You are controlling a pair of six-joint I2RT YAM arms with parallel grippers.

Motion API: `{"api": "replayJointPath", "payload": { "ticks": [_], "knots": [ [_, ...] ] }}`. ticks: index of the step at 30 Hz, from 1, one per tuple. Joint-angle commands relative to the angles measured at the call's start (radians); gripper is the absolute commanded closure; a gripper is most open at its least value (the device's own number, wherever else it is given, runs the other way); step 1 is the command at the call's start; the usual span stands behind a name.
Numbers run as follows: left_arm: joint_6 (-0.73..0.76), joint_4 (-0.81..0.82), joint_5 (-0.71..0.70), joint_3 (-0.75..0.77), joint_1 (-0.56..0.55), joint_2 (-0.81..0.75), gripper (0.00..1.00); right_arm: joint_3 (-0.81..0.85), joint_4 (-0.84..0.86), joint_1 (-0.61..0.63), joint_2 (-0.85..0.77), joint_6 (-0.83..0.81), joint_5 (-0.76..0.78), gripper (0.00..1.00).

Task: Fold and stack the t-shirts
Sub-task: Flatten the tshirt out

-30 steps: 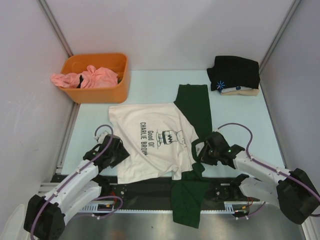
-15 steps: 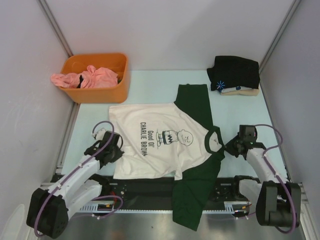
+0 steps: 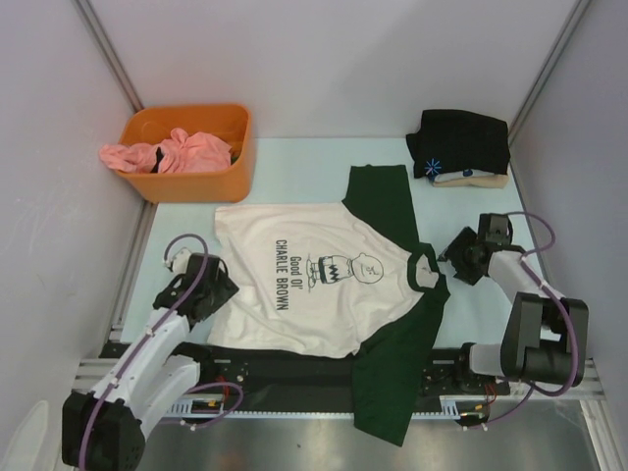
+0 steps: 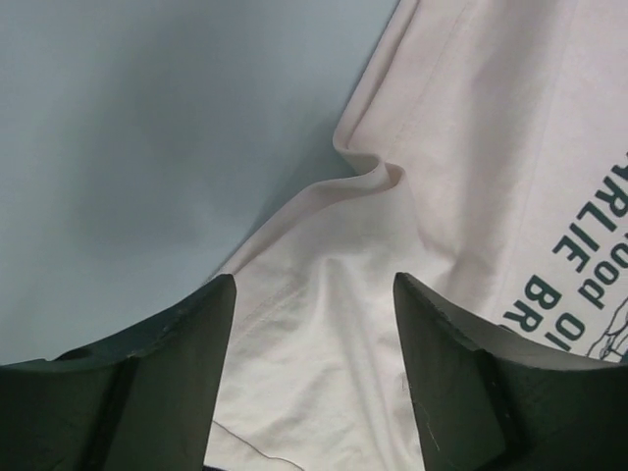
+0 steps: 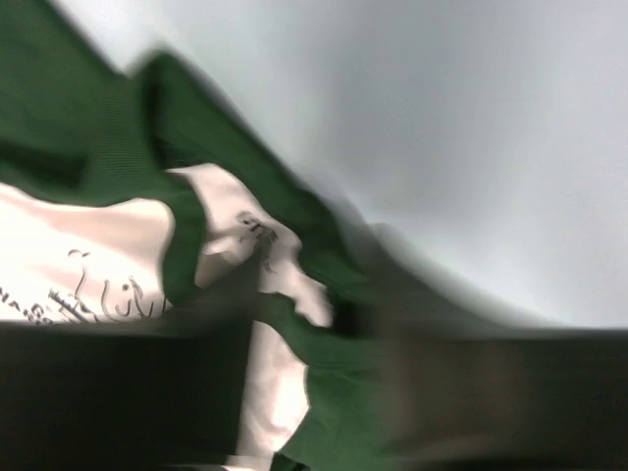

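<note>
A cream t-shirt (image 3: 314, 280) with dark green sleeves and a dark chest print lies spread flat mid-table, collar (image 3: 424, 268) to the right. One green sleeve (image 3: 388, 388) hangs over the near edge. My left gripper (image 3: 203, 287) stands open at the shirt's left hem. In the left wrist view its jaws (image 4: 314, 334) stand wide apart over cream cloth (image 4: 442, 177) and hold nothing. My right gripper (image 3: 461, 257) sits just right of the collar. The right wrist view is blurred, but its dark fingers (image 5: 98, 392) look apart above the green collar (image 5: 294, 285).
A folded black t-shirt (image 3: 459, 142) with a small blue mark lies on a beige one (image 3: 491, 181) at the back right. An orange bin (image 3: 191, 180) at the back left holds a pink t-shirt (image 3: 177, 152). White walls close in both sides.
Both grippers pulled the shirt outward and flat, then opened and let go. The right arm swung right and back, off the collar. The left gripper shifted slightly left and back.
</note>
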Motion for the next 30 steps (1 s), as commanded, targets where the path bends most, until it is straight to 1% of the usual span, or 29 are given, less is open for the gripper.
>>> {"api": "replayJointPath", "payload": {
  "ticks": [1, 2, 3, 4, 5, 6, 7, 8, 9, 10, 11, 12, 13, 14, 16, 17, 18, 20, 22, 24, 25, 27, 28, 30],
  "knots": [
    [-0.093, -0.071, -0.024, 0.037, -0.025, -0.087, 0.3, 0.084, -0.007, 0.041, -0.001, -0.066, 0.053, 0.27],
    [-0.127, -0.088, -0.056, 0.027, -0.051, -0.104, 0.3, 0.1, -0.045, 0.063, -0.037, -0.066, 0.098, 0.17],
    [-0.167, -0.107, -0.091, 0.021, -0.124, -0.121, 0.3, 0.114, -0.07, 0.101, -0.064, -0.063, 0.159, 0.1],
    [-0.24, -0.159, -0.114, 0.019, -0.157, -0.124, 0.3, 0.13, -0.094, 0.141, -0.088, -0.052, 0.287, 0.01],
    [-0.27, -0.18, -0.142, 0.02, -0.187, -0.115, 0.31, 0.148, -0.114, 0.24, -0.111, -0.047, 0.335, 0.0],
    [-0.31, -0.211, -0.16, 0.025, -0.253, -0.1, 0.31, 0.188, -0.163, 0.282, -0.146, -0.04, 0.375, 0.0],
    [-0.403, -0.29, -0.177, 0.031, -0.292, -0.083, 0.32, 0.208, -0.186, 0.317, -0.16, -0.018, 0.433, 0.0],
    [-0.454, -0.329, -0.217, 0.045, -0.332, -0.051, 0.33, 0.22, -0.223, 0.392, -0.173, -0.003, 0.451, 0.0],
    [-0.555, -0.399, -0.232, 0.045, -0.406, -0.042, 0.32, 0.226, -0.237, 0.416, -0.197, 0.023, 0.449, 0.0],
    [-0.581, -0.417, -0.237, 0.045, -0.433, -0.034, 0.33, 0.222, -0.245, 0.446, -0.209, 0.038, 0.442, 0.0],
    [-0.588, -0.409, -0.227, 0.012, -0.445, -0.034, 0.33, 0.216, -0.25, 0.468, -0.222, 0.051, 0.431, 0.0],
    [-0.586, -0.386, -0.184, -0.015, -0.445, -0.041, 0.34, 0.202, -0.251, 0.512, -0.234, 0.062, 0.416, 0.0],
    [-0.589, -0.35, -0.174, -0.041, -0.444, -0.049, 0.36, 0.17, -0.247, 0.529, -0.258, 0.072, 0.379, 0.0],
    [-0.592, -0.345, -0.173, -0.068, -0.444, -0.06, 0.5, 0.151, -0.236, 0.545, -0.269, 0.088, 0.361, 0.0],
    [-0.589, -0.362, -0.174, -0.076, -0.444, -0.107, 0.51, 0.127, -0.234, 0.592, -0.291, 0.098, 0.339, 0.0],
    [-0.573, -0.368, -0.165, -0.081, -0.442, -0.121, 0.48, 0.112, -0.24, 0.612, -0.297, 0.106, 0.336, 0.0],
    [-0.563, -0.366, -0.15, -0.085, -0.439, -0.132, 0.47, 0.105, -0.245, 0.629, -0.3, 0.108, 0.333, 0.0],
    [-0.539, -0.343, -0.076, -0.11, -0.441, -0.144, 0.43, 0.09, -0.257, 0.681, -0.315, 0.12, 0.342, 0.0],
    [-0.548, -0.351, -0.067, -0.105, -0.465, -0.124, 0.42, 0.064, -0.265, 0.724, -0.332, 0.144, 0.348, 0.0],
    [-0.546, -0.353, -0.067, -0.101, -0.484, -0.117, 0.41, 0.01, -0.245, 0.735, -0.355, 0.169, 0.33, 0.0],
    [-0.543, -0.353, -0.064, -0.101, -0.485, -0.114, 0.38, -0.005, -0.237, 0.741, -0.361, 0.175, 0.308, 0.0],
    [-0.511, -0.304, -0.036, -0.099, -0.485, -0.098, 0.16, -0.037, -0.219, 0.749, -0.363, 0.187, 0.29, 0.0],
    [-0.472, -0.284, -0.021, -0.098, -0.485, -0.082, 0.0, -0.044, -0.217, 0.752, -0.361, 0.194, 0.284, 0.0],
    [-0.456, -0.256, 0.017, -0.082, -0.485, -0.022, 0.0, -0.047, -0.213, 0.766, -0.357, 0.197, 0.285, 0.0]
  ]
}}
